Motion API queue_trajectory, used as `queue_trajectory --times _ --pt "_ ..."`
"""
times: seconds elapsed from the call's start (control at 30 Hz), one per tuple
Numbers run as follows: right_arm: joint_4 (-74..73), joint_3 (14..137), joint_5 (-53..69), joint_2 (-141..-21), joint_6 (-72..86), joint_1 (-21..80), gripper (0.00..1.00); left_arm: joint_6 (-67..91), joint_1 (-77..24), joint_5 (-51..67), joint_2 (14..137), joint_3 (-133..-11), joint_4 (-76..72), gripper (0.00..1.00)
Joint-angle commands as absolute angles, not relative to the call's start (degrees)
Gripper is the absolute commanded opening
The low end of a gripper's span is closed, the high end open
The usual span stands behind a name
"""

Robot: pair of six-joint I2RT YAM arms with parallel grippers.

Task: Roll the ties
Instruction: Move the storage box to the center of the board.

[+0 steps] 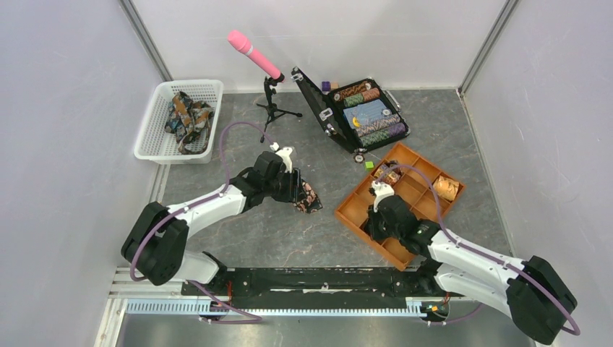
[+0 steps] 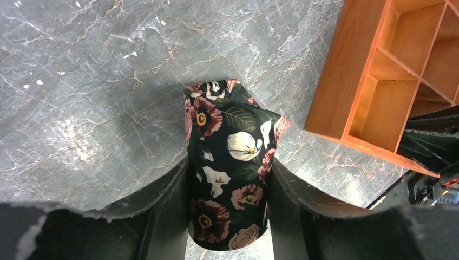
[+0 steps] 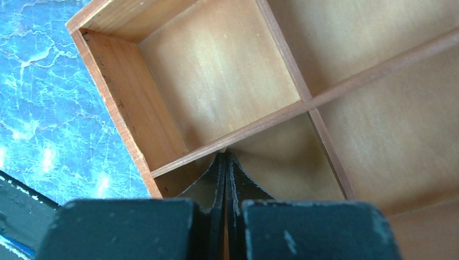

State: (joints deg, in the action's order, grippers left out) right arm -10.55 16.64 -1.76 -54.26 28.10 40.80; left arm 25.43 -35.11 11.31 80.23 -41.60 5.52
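Dark tie [image 2: 231, 138] in left gripper [image 2: 227, 165], right gripper [image 3: 225, 161] closed

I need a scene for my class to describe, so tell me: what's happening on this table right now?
Two robot arms are putting rolled ties in a tray. The left hand grips a rolled floral tie just beside the wooden tray. The right hand is shut and empty, over a near tray compartment. A dark roll and a tan roll already sit in separate compartments, and more ties lie in the basket.
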Motion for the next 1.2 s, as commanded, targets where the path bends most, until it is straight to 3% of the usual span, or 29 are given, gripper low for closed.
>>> queue_trajectory --times 0.0,0.23,0.43,0.7,1.17 --pt "-24.2 11.8 1.7 -53.0 33.5 46.2 0.00 22.3 -35.6 9.7 77.4 -44.8 7.2 0.54" --pt "-32.6 18.4 -9.3 -45.3 36.0 47.8 0.01 22.2 -35.8 9.6 77.0 -45.0 7.3 0.55" --pt "-31.4 29.5 -22.4 -48.5 36.5 45.4 0.00 22.1 -35.8 9.3 75.8 -44.7 7.6 0.54" --pt "-20.6 35.5 -15.9 -59.0 28.1 28.1 0.00 21.7 -35.8 9.7 73.9 -44.8 8.7 0.55" --pt "-10.1 41.5 -12.8 -80.2 19.9 18.8 0.00 22.0 -35.8 9.7 72.8 -45.1 8.7 0.55"
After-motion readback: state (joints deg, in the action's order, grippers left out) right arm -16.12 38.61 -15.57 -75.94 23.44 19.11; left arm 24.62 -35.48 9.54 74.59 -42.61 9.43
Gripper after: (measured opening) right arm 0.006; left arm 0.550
